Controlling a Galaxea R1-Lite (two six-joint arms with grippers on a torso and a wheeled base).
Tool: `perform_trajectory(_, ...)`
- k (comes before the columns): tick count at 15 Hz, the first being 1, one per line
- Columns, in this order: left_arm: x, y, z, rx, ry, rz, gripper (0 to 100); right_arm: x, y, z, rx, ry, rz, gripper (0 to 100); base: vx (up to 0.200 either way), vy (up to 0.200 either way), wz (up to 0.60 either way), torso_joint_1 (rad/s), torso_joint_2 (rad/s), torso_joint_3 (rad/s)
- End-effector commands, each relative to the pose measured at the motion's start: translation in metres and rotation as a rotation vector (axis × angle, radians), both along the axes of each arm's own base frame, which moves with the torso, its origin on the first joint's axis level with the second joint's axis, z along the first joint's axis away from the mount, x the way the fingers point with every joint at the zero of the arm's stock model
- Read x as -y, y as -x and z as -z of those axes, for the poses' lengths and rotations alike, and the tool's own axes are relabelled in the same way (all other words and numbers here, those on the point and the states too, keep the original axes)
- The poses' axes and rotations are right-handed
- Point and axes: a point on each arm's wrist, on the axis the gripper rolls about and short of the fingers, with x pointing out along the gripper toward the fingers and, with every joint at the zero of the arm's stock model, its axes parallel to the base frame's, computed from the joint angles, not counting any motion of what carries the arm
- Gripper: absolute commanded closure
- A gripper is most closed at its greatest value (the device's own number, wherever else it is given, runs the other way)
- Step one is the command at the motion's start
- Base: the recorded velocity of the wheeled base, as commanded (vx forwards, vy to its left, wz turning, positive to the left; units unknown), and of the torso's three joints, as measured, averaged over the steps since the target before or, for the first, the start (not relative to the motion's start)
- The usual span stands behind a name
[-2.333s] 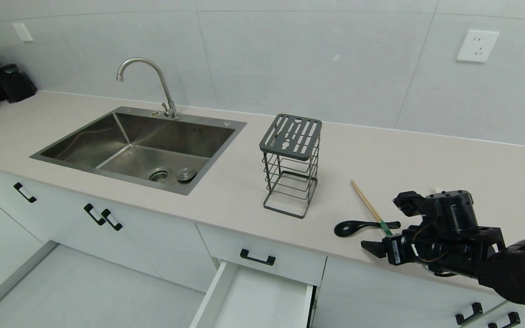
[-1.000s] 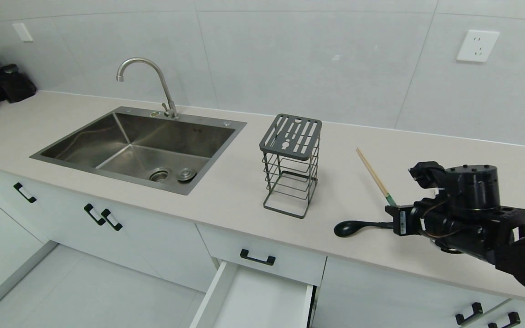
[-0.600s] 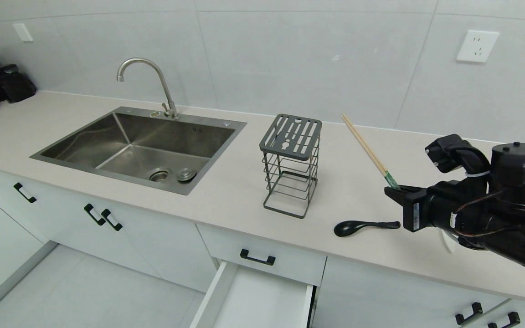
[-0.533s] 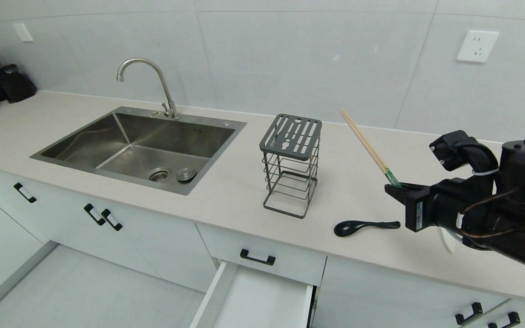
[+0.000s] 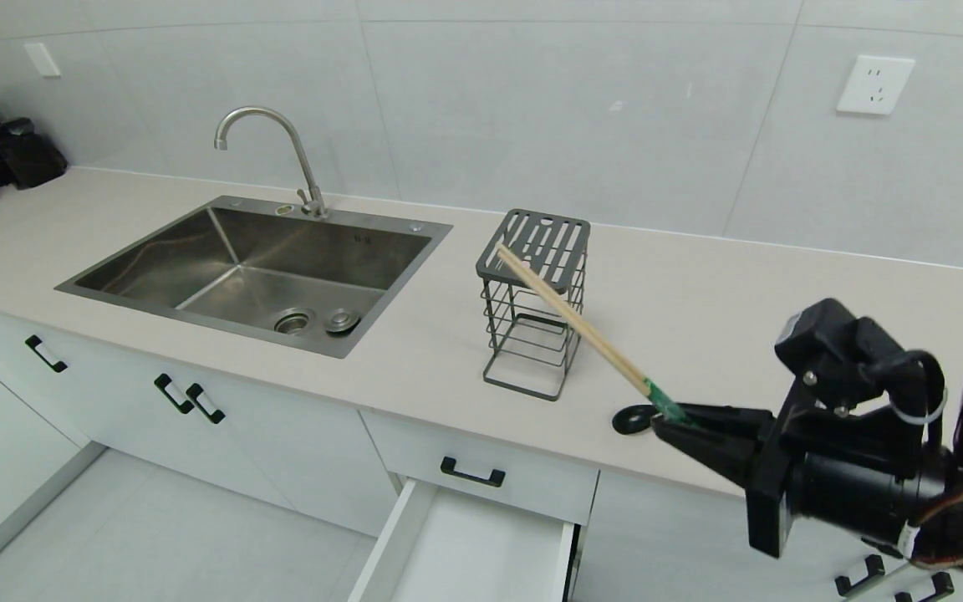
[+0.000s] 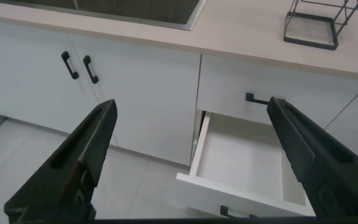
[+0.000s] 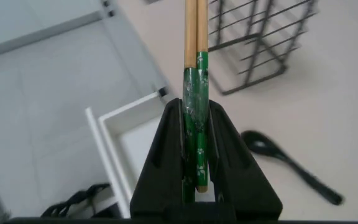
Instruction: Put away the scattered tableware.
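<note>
At the lower right of the head view, the right gripper (image 5: 680, 420) is clamping its jaws on the green-patterned end of the chopsticks (image 5: 573, 319). The pair is slanting up and left, its far tip crossing in front of the wire rack (image 5: 557, 234) at centre frame. The black spoon (image 5: 628, 418) is lying on the counter (image 5: 415, 334) just beside the gripper's tip, partly hidden by it. The left gripper (image 6: 191, 106) is hanging with its jaws wide apart, the open drawer (image 6: 241, 162) showing between them.
</note>
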Motion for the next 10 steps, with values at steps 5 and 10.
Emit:
perform_trajectory(5,0.0,0.0,0.0,-0.001,0.001,0.0,0,-0.021,0.034,0.055,-0.063,0.267,-0.236,100,0.0,0.0,0.0,0.0,0.0,0.0)
perform_trajectory(10,0.0,0.0,0.0,-0.001,0.001,0.0,0,-0.023,0.029,0.067,-0.024,0.372,-0.258,100,0.0,0.0,0.0,0.0,0.0,0.0)
